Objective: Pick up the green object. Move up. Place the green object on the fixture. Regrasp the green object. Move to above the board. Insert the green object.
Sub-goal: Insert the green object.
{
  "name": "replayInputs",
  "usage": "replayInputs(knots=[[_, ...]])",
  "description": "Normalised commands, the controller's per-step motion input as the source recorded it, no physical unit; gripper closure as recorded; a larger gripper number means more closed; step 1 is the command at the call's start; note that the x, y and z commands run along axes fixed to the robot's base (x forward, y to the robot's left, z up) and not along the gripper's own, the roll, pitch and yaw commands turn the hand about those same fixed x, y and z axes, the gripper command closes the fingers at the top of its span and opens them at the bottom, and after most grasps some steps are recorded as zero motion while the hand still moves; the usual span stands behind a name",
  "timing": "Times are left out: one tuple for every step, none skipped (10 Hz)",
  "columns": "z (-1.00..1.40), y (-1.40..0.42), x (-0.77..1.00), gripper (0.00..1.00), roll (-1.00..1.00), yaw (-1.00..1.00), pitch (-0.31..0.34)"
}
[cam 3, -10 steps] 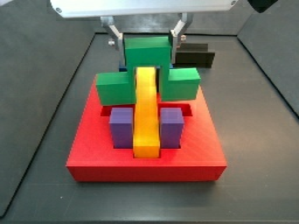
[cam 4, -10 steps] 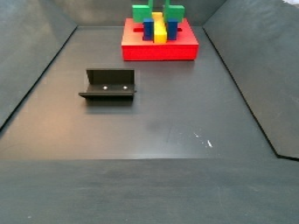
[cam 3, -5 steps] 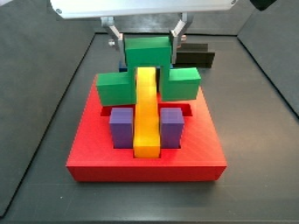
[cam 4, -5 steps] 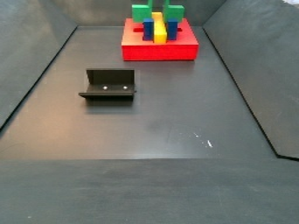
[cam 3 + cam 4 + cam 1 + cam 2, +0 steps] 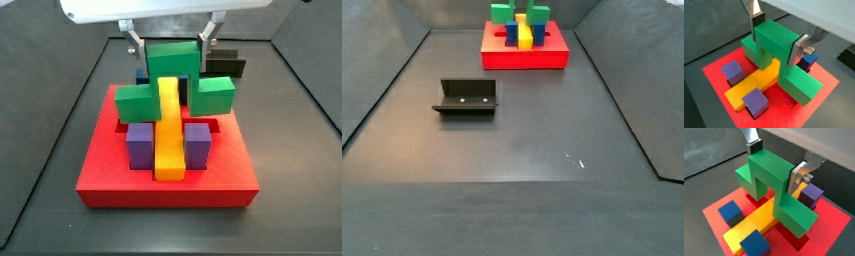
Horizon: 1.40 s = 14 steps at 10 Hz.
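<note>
The green object (image 5: 171, 58) is an arch-shaped piece. It is held upright above the red board (image 5: 167, 190), astride the middle of a yellow bar (image 5: 167, 130). Its legs hang above the board on both sides of the bar. It shows in both wrist views (image 5: 774, 37) (image 5: 767, 170) and, small, at the far end of the floor in a side view (image 5: 521, 13). My gripper (image 5: 171, 50) is above the board and shut on the green object's top block. Its fingers press the two side faces in a wrist view (image 5: 776, 42).
Two purple cubes (image 5: 139, 145) (image 5: 198, 143) flank the yellow bar on the board. A blue block (image 5: 806, 60) stands behind the green object. The fixture (image 5: 465, 97) stands on the dark floor, well away from the board. Dark walls enclose the floor.
The green object and my gripper have shifted very slightly. So have the yellow bar and the purple cubes.
</note>
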Motion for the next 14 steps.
replayInputs(knots=[[-0.01,0.07,-0.29,1.0,0.0,-0.08,-0.051],[0.0,0.16,-0.43,1.0,0.0,-0.13,-0.04],[0.0,0.16,-0.44,1.0,0.0,-0.15,-0.036],[0.0,0.08,-0.24,1.0,0.0,-0.09,-0.04],[0.0,0.0,0.0,1.0,-0.04,0.0,-0.056],[-0.02,0.0,0.07,1.0,-0.08,0.0,-0.08],[-0.05,0.0,0.13,1.0,-0.09,0.0,-0.093],[-0.06,0.0,0.15,1.0,-0.1,0.0,-0.093],[-0.08,0.0,0.21,1.0,-0.11,0.0,-0.097],[-0.11,0.0,0.11,1.0,-0.08,0.0,-0.089],[-0.11,0.0,0.19,1.0,-0.08,0.0,-0.086],[-0.1,0.0,0.17,1.0,-0.07,0.0,-0.084],[-0.08,0.0,0.03,1.0,-0.04,0.0,-0.059],[-0.02,-0.01,0.18,1.0,-0.03,0.0,-0.051]])
